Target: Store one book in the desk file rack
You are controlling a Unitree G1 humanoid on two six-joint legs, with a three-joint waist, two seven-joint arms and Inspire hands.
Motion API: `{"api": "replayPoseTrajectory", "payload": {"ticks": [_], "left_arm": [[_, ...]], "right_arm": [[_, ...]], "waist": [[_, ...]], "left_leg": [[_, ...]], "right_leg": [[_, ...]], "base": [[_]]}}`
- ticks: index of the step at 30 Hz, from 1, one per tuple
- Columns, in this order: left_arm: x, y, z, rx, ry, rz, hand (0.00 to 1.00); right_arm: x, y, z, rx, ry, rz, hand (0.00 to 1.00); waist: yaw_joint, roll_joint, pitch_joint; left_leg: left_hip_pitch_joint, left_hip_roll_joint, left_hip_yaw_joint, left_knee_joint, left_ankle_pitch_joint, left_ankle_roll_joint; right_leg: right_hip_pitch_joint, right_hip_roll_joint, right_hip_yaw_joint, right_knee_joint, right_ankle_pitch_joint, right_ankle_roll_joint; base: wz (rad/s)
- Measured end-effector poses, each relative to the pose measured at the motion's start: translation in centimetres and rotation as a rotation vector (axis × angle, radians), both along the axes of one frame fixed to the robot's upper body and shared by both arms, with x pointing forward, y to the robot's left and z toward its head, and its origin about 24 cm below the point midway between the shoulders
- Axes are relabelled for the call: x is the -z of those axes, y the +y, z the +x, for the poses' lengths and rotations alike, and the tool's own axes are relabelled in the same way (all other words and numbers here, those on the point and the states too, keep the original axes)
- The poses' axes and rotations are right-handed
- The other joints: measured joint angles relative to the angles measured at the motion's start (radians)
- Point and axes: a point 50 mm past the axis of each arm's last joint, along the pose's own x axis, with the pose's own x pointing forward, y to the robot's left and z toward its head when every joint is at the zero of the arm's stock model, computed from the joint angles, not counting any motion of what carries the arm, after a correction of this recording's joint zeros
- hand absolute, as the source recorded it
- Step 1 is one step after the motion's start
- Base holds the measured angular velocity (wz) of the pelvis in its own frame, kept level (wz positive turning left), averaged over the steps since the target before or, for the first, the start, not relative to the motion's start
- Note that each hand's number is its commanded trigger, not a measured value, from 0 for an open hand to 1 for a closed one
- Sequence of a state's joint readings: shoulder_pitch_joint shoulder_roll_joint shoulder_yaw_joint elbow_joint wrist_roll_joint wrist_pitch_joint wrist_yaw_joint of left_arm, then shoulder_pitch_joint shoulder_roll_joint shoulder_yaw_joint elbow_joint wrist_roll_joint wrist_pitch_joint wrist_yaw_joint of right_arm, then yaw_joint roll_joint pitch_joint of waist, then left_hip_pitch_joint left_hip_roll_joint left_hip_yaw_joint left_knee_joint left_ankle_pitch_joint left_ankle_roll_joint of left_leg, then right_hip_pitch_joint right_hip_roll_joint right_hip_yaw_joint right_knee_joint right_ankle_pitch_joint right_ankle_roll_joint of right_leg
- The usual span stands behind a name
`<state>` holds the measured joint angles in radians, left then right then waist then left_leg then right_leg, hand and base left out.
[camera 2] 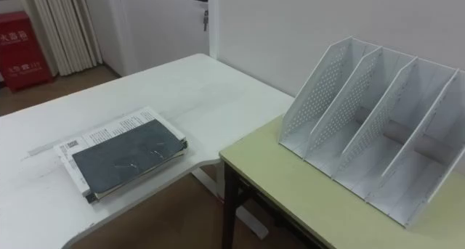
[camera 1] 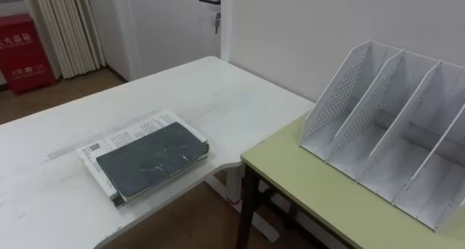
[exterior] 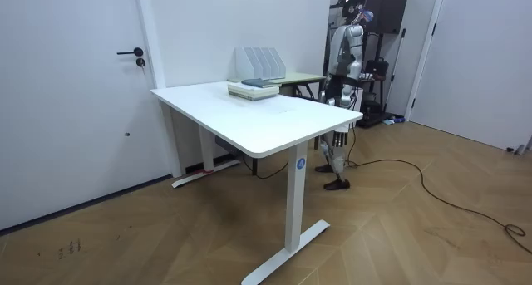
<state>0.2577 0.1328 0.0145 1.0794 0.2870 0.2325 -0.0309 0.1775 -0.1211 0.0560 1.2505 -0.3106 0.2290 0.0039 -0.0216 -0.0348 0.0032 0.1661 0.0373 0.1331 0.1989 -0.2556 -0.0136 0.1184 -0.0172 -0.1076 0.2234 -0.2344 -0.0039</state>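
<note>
Dark grey book atop white booklet

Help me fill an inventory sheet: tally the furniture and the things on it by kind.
Tables: 2, the white desk and the green-topped table
Racks: 1, the file rack
Books: 2 discernible, the dark book on the white book
Total: 5

Desk: set at the left. Stack of books: laid flat on the desk, near its front edge. Side table: placed just right of the desk. File rack: stood on the side table, toward its rear. Door: seen behind the desk.
</note>
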Motion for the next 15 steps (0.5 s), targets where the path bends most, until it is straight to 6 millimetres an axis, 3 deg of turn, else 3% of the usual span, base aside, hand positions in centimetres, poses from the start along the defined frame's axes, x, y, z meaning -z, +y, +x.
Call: {"api": "replayPoseTrajectory", "payload": {"ticks": [15], "left_arm": [[0.00, 0.04, 0.23, 0.001, -0.018, 0.007, 0.00]], "right_arm": [[0.01, -0.01, 0.23, 0.005, -0.016, 0.004, 0.00]], "waist": [[0.001, 0.004, -0.0004]], "left_leg": [[0.002, 0.000, 0.000, 0.000, 0.000, 0.000]], "right_leg": [[0.004, 0.000, 0.001, -0.002, 0.000, -0.001]], "base": [[0.00]]}}
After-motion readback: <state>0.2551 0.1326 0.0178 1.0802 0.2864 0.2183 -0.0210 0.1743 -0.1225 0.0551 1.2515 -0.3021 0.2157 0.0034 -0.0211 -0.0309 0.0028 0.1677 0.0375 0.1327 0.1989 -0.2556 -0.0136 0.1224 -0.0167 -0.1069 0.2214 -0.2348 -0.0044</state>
